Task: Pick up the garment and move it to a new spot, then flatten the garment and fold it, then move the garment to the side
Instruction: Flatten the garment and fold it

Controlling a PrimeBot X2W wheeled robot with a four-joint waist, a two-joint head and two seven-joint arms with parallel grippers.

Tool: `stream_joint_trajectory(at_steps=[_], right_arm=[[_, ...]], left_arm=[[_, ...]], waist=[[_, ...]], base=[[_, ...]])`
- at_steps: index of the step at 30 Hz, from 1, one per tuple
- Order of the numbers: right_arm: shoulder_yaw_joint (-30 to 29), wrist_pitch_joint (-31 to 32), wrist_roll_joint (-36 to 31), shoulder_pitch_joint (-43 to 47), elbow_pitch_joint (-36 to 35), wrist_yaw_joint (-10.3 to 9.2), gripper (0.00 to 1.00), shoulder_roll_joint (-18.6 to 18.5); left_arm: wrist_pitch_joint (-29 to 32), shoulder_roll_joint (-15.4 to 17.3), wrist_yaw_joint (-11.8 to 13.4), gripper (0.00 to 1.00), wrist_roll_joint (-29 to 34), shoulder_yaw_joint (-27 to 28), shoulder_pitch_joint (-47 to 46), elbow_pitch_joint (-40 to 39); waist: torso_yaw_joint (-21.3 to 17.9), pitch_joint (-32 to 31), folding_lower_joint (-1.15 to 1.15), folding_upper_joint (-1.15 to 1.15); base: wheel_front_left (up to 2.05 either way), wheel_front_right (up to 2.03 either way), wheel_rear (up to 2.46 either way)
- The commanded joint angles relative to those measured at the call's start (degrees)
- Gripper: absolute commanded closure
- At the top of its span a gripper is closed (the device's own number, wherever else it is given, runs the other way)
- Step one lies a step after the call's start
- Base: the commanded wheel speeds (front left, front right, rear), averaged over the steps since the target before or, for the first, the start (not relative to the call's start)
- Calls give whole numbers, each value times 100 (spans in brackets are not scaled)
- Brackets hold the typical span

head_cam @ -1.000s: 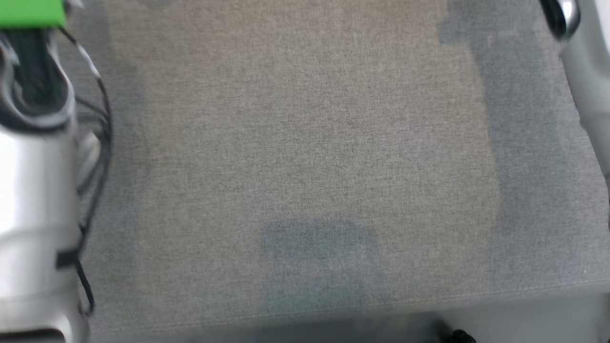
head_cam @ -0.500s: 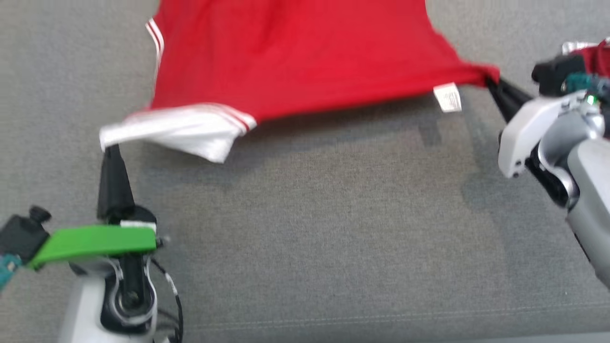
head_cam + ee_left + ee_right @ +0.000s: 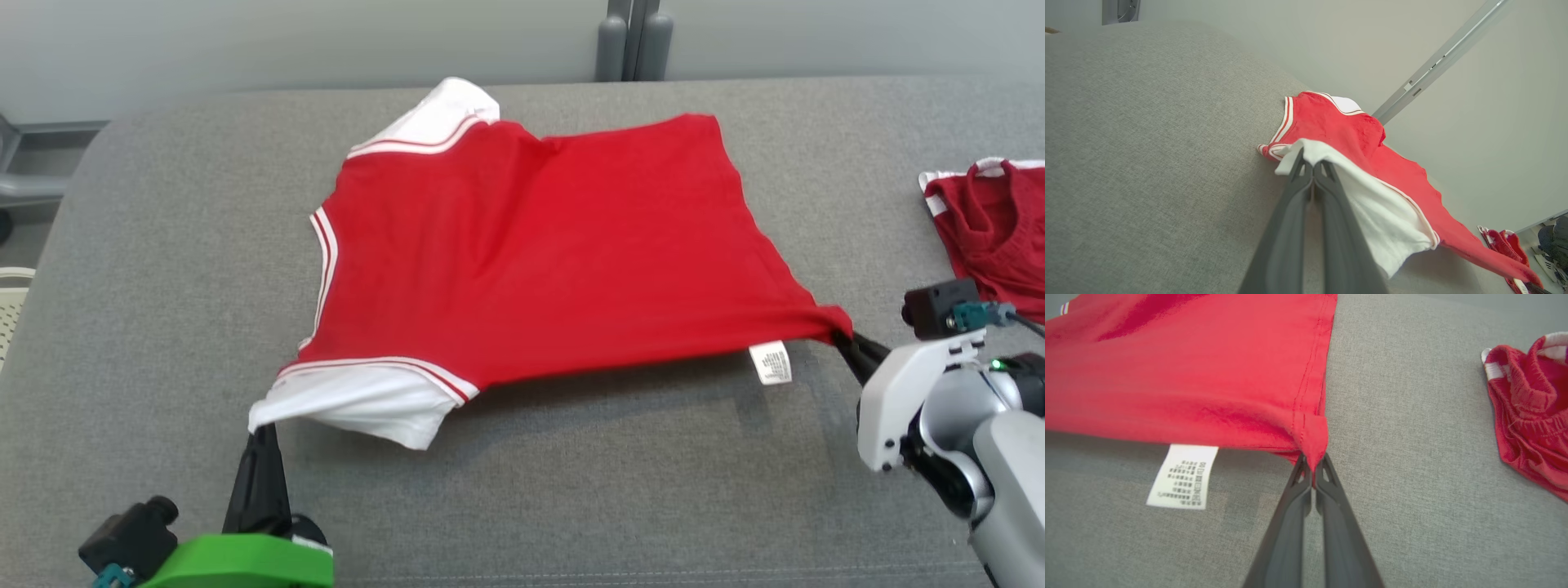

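**A:** Head view first. Where is the shirt?

**B:** The red shirt is spread over the middle of the grey bench. Its far side lies on the bench and its near edge is lifted, with a shadow on the bench beneath it.

**A:** And the arms?

**B:** Toward the bench's near left corner, the left end effector is clenched on the tip of the white sleeve. Toward the bench's right end, the right end effector is clamped on the shirt's hem corner. A care label hangs just beside that corner. A crumpled red garment lies at the bench's right end, apart from the shirt.

**A:** Left wrist view?

**B:** The left end effector has its two dark fingers pressed together on the edge of the white sleeve, above the bench. The shirt stretches away from it across the bench, and the crumpled garment shows small near the bench's far end.

**A:** Right wrist view?

**B:** The right end effector pinches the stitched hem corner of the shirt, jaws together on the cloth. The label dangles over the bench. The crumpled garment rests on the bench, well apart.
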Motion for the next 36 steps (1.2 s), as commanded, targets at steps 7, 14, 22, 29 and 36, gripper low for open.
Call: stream_joint_trajectory(at_steps=[7,14,22,29,36], right_arm=[[-682,687,-343,1087,-733,-11,100,232],[-1247,1194,-621,1957,-1554,-11,100,610],[-1498,1766,-727,2674,-2436,-10,100,876],[-1460,1475,-590,2365,-2525,-10,100,1086],[-1320,1248,-519,1799,-2149,-10,100,1096]], left_arm=[[81,321,320,100,573,-262,424,26],[353,539,546,100,704,-323,686,-66],[948,893,1025,100,846,-413,1069,-485],[1171,772,920,100,719,-503,513,-621],[1440,663,827,100,827,-686,-502,-65]], waist=[[99,-295,1,0],[88,-326,1,0],[-3,-299,1,0],[-65,-189,1,0],[-65,-21,1,0]], base=[[0,0,0],[0,0,0],[0,0,0],[0,0,0],[0,0,0]])
